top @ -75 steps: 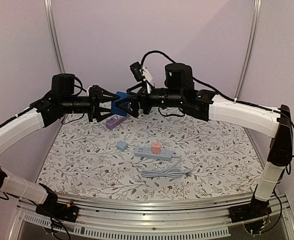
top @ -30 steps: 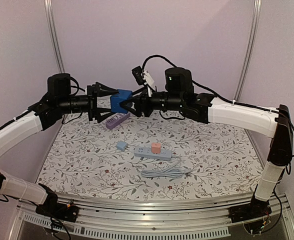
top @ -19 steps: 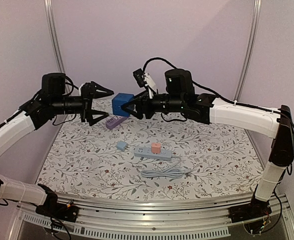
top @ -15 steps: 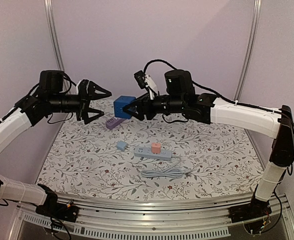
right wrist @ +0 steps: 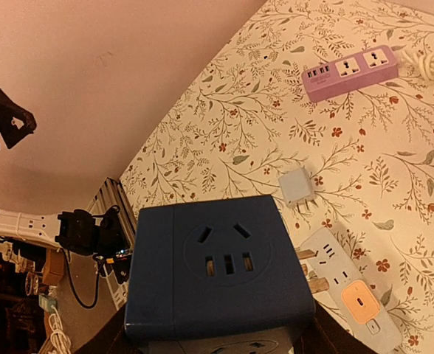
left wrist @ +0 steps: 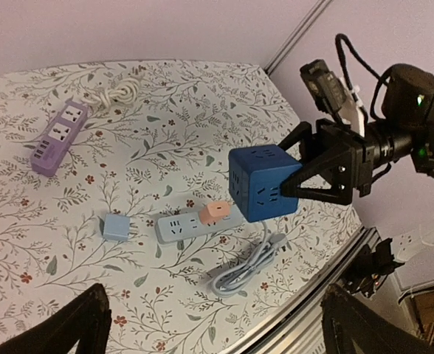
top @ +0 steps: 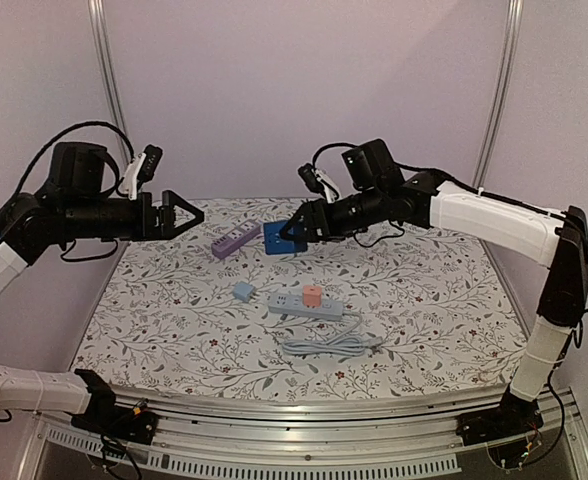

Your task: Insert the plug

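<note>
Worktop (top: 424, 300): no mating under way anywhere on it, so I judge the insertion not yet begun.

Right pincer (top: 292, 232): clamped on the blue socket cube (left wrist: 261, 181), which it holds in the air over the far middle, one socket face toward its wrist camera.

Left pincer (top: 186, 216): spread wide, empty, well apart to the left.

Purple strip (top: 232, 240): far left, nothing plugged in.

Grey strip (top: 304, 306): mid-worktop, with its cable (top: 324, 345) looped on the near side.

Orange plug (top: 312, 296): already seated in the grey strip.

Small pale-blue plug (top: 243, 290): loose, just beside the grey strip's left end. Probably not the piece to push home. Nothing lies over it. The piece to push home is the cube, a plug adapter with prongs, already in my right pincer.
</note>
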